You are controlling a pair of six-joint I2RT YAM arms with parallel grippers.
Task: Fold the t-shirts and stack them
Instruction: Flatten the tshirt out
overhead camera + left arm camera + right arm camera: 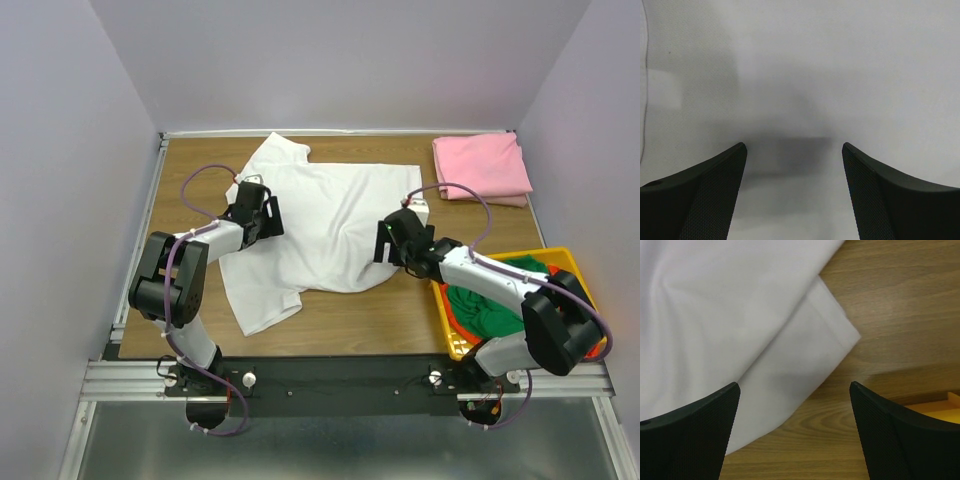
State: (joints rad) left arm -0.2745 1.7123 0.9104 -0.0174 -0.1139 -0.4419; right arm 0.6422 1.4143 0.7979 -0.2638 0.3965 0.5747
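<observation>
A white t-shirt (320, 225) lies spread and rumpled on the wooden table. It fills the left wrist view (805, 75) and shows as a folded edge in the right wrist view (740, 330). My left gripper (262, 215) is open, low over the shirt's left side. My right gripper (392, 240) is open, over the shirt's right edge where cloth meets wood. A folded pink t-shirt (481, 167) lies at the back right. Green (490, 305) and orange (462, 318) shirts lie bunched in the basket.
A yellow plastic basket (563, 258) stands at the front right, beside my right arm; its corner shows in the right wrist view (940, 407). Bare wood (380, 320) runs along the table's front. Grey walls close in the table on three sides.
</observation>
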